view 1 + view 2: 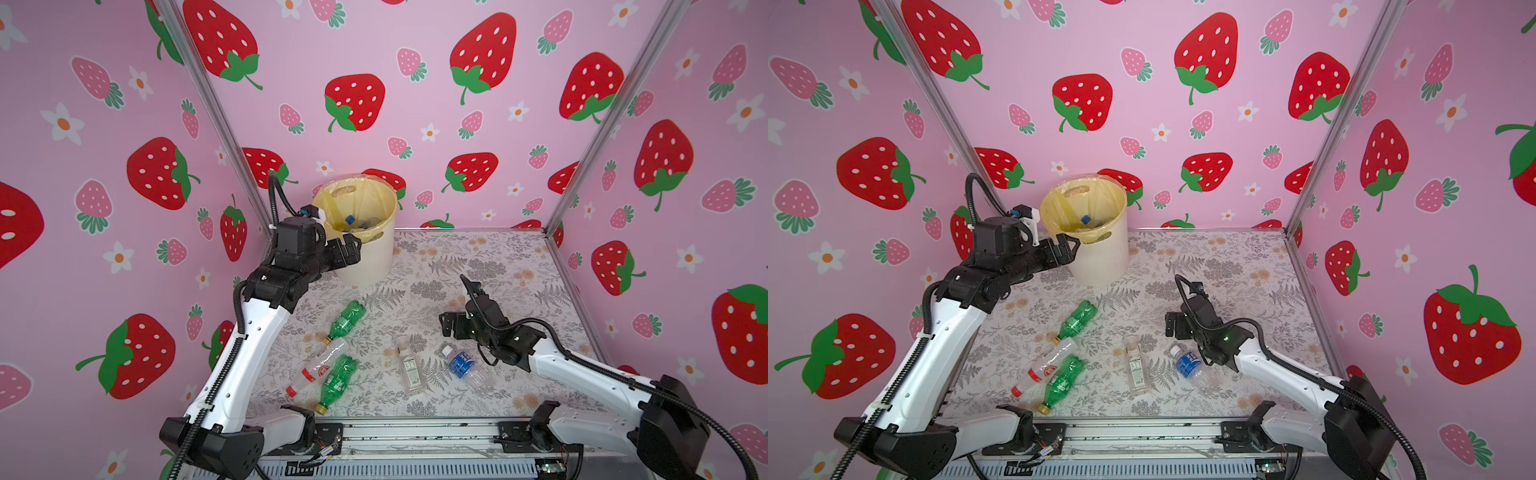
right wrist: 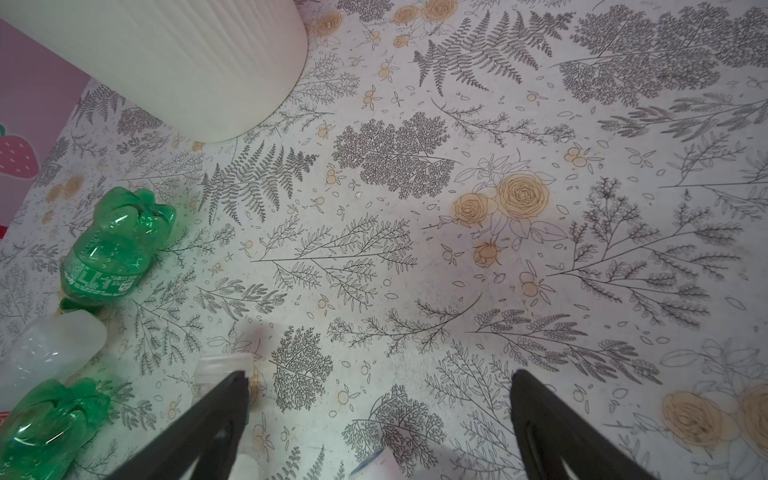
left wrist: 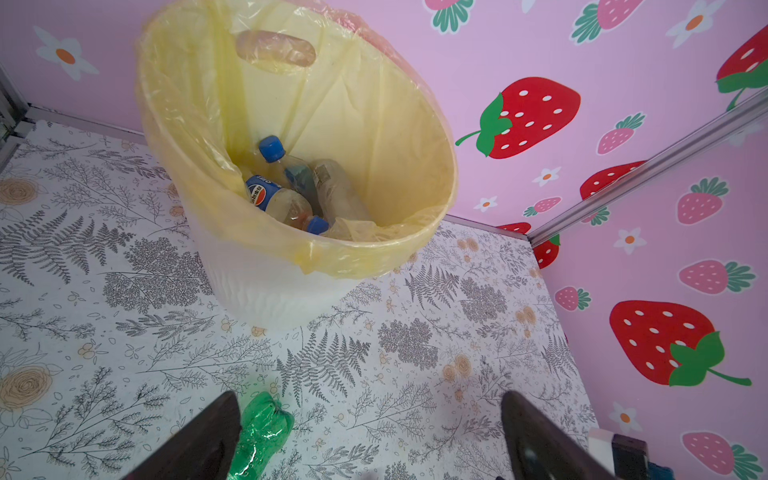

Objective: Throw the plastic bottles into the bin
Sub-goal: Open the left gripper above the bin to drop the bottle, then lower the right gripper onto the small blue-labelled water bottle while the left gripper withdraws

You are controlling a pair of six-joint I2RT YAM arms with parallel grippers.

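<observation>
Plainly, both pairs of jaws stand wide apart and hold nothing. The left gripper [image 3: 370, 401] hangs just short of the bin [image 3: 270, 291]. The bin's rim lies ahead of the fingertips, with several plastic bottles [image 3: 282, 195] at its bottom, and a green bottle [image 3: 259, 440] lies under one finger. The right gripper [image 2: 380, 376] hovers low over the table [image 2: 374, 249], with a clear bottle [image 2: 222, 368] beside one finger. This looks like a gap between throws, as five bottles are not yet binned. The next move calls for lowering over the nearest one and closing across its body.
</observation>
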